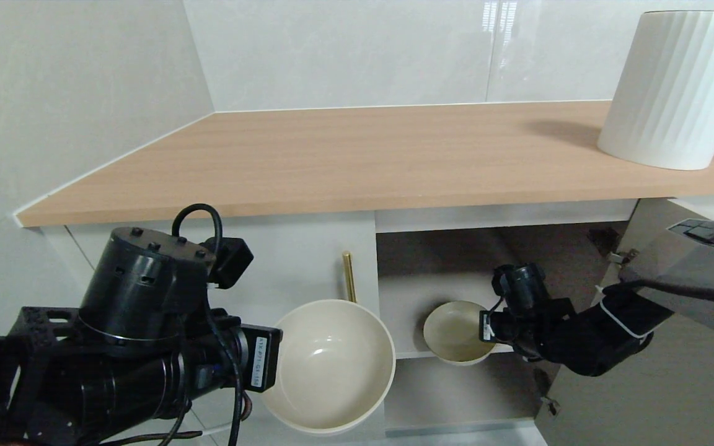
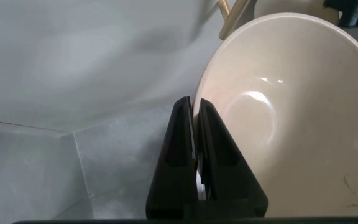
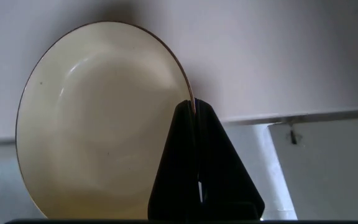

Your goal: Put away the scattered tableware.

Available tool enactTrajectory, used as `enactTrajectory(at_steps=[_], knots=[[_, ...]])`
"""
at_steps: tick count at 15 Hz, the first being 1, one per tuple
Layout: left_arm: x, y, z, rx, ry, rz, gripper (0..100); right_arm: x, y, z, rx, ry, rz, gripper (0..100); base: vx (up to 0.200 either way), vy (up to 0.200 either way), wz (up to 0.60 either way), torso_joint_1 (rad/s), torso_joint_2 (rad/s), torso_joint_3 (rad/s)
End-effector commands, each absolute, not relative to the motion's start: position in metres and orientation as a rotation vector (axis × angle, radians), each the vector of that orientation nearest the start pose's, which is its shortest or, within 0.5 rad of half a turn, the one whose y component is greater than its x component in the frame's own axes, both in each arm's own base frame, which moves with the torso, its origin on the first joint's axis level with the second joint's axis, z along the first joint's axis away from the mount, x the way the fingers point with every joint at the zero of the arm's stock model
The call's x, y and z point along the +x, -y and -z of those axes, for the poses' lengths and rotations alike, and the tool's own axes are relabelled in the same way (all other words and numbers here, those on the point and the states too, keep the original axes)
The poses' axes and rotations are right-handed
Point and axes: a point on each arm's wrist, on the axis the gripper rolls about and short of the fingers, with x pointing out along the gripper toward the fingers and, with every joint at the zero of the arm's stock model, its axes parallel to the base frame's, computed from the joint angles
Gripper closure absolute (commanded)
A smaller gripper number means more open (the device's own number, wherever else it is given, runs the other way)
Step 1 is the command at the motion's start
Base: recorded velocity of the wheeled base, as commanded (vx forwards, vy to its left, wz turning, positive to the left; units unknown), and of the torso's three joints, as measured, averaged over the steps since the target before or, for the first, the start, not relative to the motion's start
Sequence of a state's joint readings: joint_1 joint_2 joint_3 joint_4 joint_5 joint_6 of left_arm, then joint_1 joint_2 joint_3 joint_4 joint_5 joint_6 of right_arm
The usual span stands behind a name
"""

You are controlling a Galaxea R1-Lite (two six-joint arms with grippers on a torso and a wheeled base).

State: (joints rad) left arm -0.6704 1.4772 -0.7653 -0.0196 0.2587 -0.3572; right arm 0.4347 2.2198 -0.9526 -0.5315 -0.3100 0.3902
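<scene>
The left gripper (image 2: 195, 102) pinches the rim of a large cream bowl (image 1: 329, 362), its fingers (image 2: 180, 134) pressed on the thin wall. The bowl is held tilted in front of the closed cabinet door, with the brass handle (image 1: 349, 275) at its 12 o'clock. At the large bowl's 3 o'clock, the right gripper (image 3: 194, 106) clamps the rim of a smaller cream bowl (image 1: 453, 331) inside the open cabinet, at the shelf (image 1: 403, 310) (resting on it or just above, hard to say). On the wooden countertop (image 1: 363, 161), a white ribbed container (image 1: 673, 87) stands at 2 o'clock.
</scene>
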Motion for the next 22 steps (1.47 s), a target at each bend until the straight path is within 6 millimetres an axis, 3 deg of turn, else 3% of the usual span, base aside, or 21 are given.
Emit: enactTrajectory(at_steps=[1, 17, 22], knots=[[0.186, 0.140, -0.176, -0.028, -0.681, 0.276, 100, 0.357, -0.150, -0.015, 0.106, -0.708, 0.040, 100, 0.000, 0.000, 0.00, 0.000, 0.00, 0.000], [0.185, 0.140, -0.177, -0.029, -0.680, 0.276, 100, 0.401, -0.141, -0.003, 0.128, -0.632, 0.148, 100, 0.000, 0.000, 0.00, 0.000, 0.00, 0.000], [0.185, 0.140, -0.177, -0.029, -0.680, 0.276, 100, 0.401, -0.142, -0.001, 0.127, -0.634, 0.148, 100, 0.000, 0.000, 0.00, 0.000, 0.00, 0.000]])
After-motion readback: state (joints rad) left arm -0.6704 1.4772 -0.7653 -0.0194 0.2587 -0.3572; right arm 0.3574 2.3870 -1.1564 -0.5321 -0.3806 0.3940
